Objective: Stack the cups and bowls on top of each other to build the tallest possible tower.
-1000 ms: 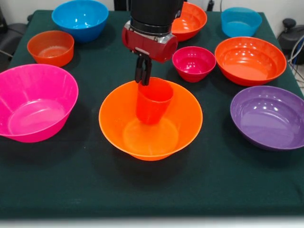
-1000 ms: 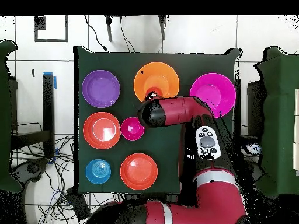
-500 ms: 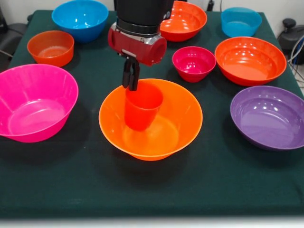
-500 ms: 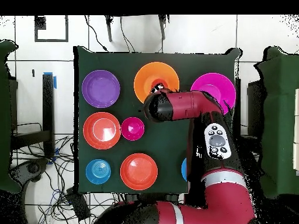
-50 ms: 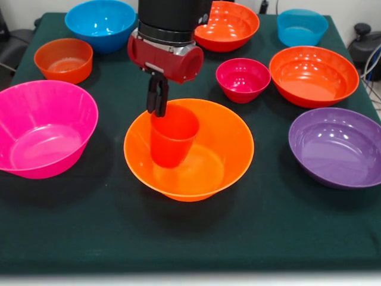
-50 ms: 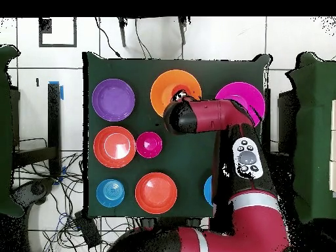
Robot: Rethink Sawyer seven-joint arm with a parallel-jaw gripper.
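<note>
over the middle of my table (image 5: 196,238) i see the claw (image 5: 157,109) pinching the far-left rim of the orange-red cup (image 5: 172,136), its two dark fingers (image 5: 157,95) pressed against the wall of the cup. the cup hangs upright, maybe slightly tilted, inside the large yellow-orange bowl (image 5: 214,161), toward that bowl's left side; i cannot tell whether its base touches the bowl's floor. nothing else sits in that bowl (so the tower is just this base with the cup in it).

from the front, a big pink bowl (image 5: 44,128) stands to the left, a purple bowl (image 5: 336,146) to the right, a small magenta bowl (image 5: 242,79) just behind, and a large orange-red bowl (image 5: 314,74) beside that one. farther back sit a small orange bowl (image 5: 63,59), a blue bowl (image 5: 100,24), another orange-red bowl (image 5: 232,25) partly behind the arm, and a light blue bowl (image 5: 302,27). all are apart from each other, except the small magenta bowl and the orange-red one beside it, which touch at their rims.

from overhead, the arm (image 6: 216,118) reaches across the table and covers the lower edge of the yellow-orange bowl.
</note>
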